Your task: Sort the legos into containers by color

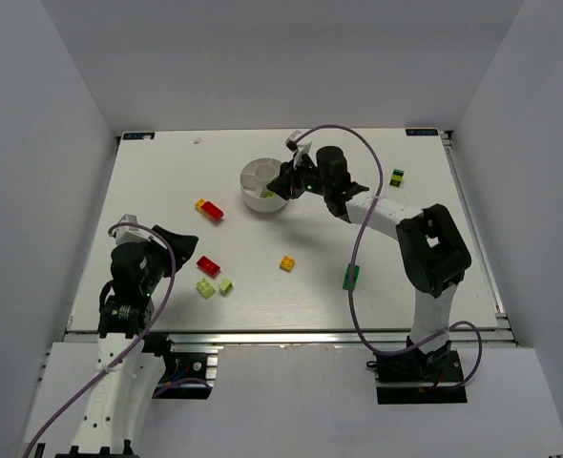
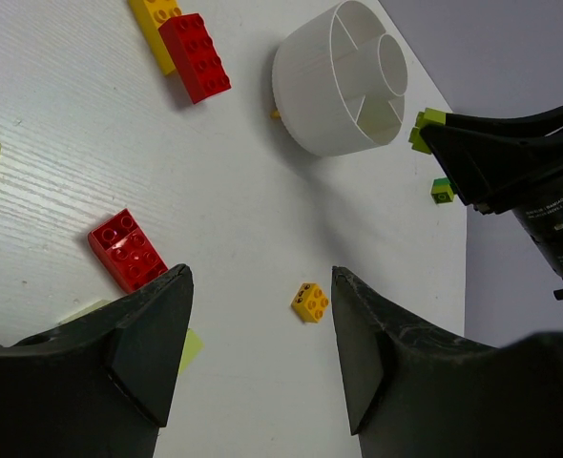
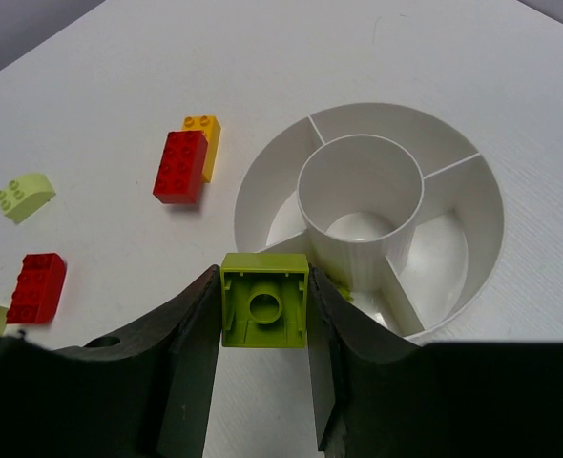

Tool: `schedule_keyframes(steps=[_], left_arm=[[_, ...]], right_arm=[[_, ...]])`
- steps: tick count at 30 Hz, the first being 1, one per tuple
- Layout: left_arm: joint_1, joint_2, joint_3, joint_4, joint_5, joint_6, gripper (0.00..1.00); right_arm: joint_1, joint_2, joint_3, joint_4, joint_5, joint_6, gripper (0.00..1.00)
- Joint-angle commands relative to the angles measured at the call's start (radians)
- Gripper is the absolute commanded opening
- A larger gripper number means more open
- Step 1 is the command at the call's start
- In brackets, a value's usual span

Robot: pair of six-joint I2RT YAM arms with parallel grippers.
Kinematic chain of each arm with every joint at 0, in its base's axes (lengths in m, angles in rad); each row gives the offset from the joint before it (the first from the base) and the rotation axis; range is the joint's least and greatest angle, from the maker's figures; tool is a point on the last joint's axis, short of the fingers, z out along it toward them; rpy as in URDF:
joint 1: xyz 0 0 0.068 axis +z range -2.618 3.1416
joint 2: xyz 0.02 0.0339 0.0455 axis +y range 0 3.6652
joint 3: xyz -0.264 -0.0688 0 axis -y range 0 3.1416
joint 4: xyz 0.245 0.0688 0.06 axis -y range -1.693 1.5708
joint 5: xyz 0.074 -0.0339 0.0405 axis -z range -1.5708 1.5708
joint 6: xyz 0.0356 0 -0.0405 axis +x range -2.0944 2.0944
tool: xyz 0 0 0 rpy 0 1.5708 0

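The white round dish (image 1: pixel 255 181) stands at the back centre, with wedge compartments and a central cup (image 3: pixel 360 191). My right gripper (image 1: pixel 287 184) is shut on a lime green lego (image 3: pixel 264 301), held underside up at the dish's rim (image 3: pixel 253 191). A scrap of lime (image 3: pixel 344 295) shows in the wedge beside it. My left gripper (image 2: pixel 260 286) is open and empty, above the table. A small yellow lego (image 2: pixel 309 301) lies between its fingertips, farther off. A red lego (image 2: pixel 127 250) lies to its left.
A red lego (image 1: pixel 213 212) joined to a yellow one (image 1: pixel 201 204) lies left of the dish. Two pale lime legos (image 1: pixel 205 287) (image 1: pixel 225 285) sit near the front left. A dark green lego (image 1: pixel 352 277) and a green-and-yellow one (image 1: pixel 397 176) lie on the right.
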Motion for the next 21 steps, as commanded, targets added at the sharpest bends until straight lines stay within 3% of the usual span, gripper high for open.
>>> schedule_keyframes(steps=[1,21], left_arm=[[-0.001,-0.007,0.033,-0.004,-0.013,-0.005,0.70],[0.000,-0.001,0.033,-0.006,-0.015,-0.001,0.70]], right_arm=[[0.000,0.012,0.056,0.069,0.026,-0.018,0.14],[0.003,0.073,0.080,0.081,0.044,-0.069,0.38]])
